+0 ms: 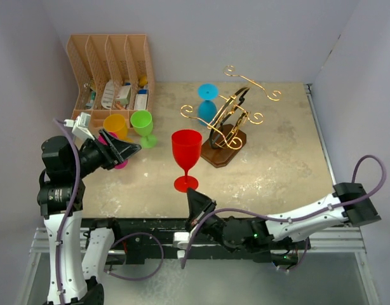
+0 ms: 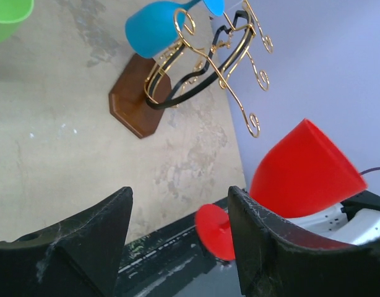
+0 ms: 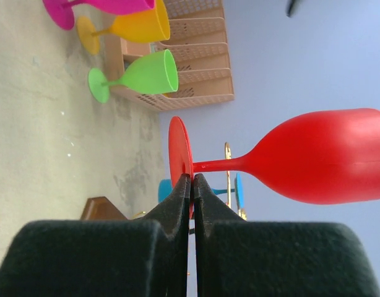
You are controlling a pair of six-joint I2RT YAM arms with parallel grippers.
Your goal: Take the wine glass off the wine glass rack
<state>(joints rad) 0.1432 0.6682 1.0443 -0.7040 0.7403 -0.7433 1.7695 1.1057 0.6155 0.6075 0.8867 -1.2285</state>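
The wine glass rack [image 1: 230, 114], gold wire on a dark wooden base [image 1: 223, 152], stands at the back right of centre. A blue wine glass [image 1: 207, 109] hangs on it upside down; it also shows in the left wrist view [image 2: 154, 28]. A red wine glass [image 1: 186, 155] is held upright in the air in front of the rack. My right gripper [image 1: 198, 200] is shut, its tips [image 3: 192, 179] pinching the rim of the red glass's foot [image 3: 179, 148]. My left gripper [image 1: 122, 151] is open and empty at the left, above a pink glass [image 1: 121, 163].
A tan slotted organizer [image 1: 112, 63] with small items stands at the back left. A yellow glass [image 1: 115, 125] and a green glass [image 1: 143, 124] stand in front of it. Walls close in the table on three sides.
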